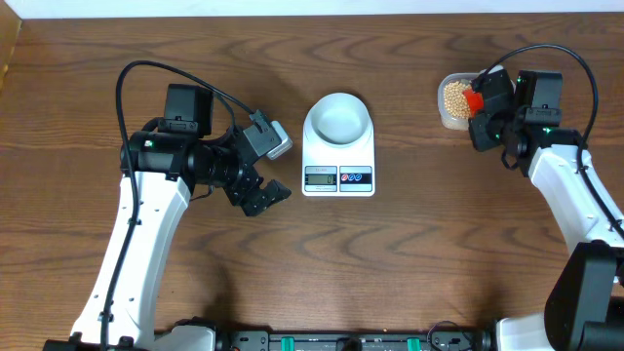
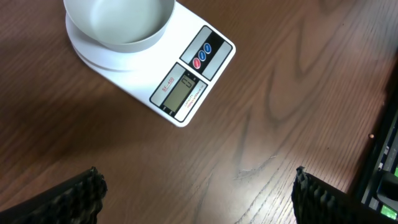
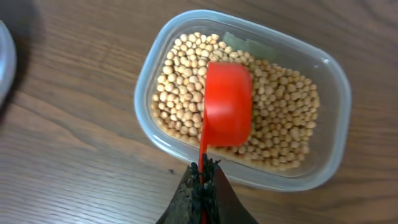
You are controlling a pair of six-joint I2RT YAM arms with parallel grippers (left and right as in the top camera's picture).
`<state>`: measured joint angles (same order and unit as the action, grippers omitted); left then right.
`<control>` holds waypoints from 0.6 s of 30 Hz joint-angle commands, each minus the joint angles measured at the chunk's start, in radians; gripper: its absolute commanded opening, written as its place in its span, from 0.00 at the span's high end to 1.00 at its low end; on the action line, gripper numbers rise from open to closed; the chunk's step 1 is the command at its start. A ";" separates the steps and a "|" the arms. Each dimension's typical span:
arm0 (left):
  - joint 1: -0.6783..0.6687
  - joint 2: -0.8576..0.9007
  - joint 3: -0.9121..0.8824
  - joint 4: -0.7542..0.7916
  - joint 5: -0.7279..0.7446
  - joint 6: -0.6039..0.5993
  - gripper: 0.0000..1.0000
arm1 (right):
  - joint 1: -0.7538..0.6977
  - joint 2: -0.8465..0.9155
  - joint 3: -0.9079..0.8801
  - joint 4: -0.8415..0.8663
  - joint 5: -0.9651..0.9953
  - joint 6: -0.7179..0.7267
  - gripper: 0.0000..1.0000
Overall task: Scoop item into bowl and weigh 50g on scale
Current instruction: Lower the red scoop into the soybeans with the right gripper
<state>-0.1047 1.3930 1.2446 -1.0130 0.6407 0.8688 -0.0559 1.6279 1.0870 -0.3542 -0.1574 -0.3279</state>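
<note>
The pale bowl sits empty on the white scale at the table's middle; both show in the left wrist view, bowl and scale. Tan beans fill a clear tub at the far right, also in the overhead view. My right gripper is shut on the handle of a red scoop, whose cup lies tilted on its side over the beans. In the overhead view the right gripper is at the tub. My left gripper is open and empty, left of the scale.
The clear tub stands near the table's far right. The table's front edge with black hardware shows at the right of the left wrist view. Bare wood lies between the scale and the tub.
</note>
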 commanded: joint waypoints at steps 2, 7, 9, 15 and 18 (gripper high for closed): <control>0.005 -0.014 0.015 0.000 -0.005 0.013 0.02 | -0.011 0.018 0.015 -0.003 -0.063 0.157 0.99; 0.005 -0.014 0.015 0.000 -0.005 0.013 0.02 | -0.049 0.035 0.015 -0.006 -0.063 0.266 0.99; 0.005 -0.014 0.015 0.000 -0.005 0.013 0.02 | -0.071 0.047 0.015 -0.006 -0.064 0.327 0.99; 0.005 -0.014 0.015 0.000 -0.005 0.013 0.02 | -0.129 0.085 0.015 -0.006 -0.188 0.396 0.99; 0.005 -0.014 0.015 0.000 -0.005 0.013 0.02 | -0.153 0.110 0.015 -0.007 -0.249 0.411 0.99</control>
<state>-0.1047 1.3930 1.2446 -1.0130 0.6407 0.8688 -0.1822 1.6890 1.0981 -0.3500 -0.3214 0.0196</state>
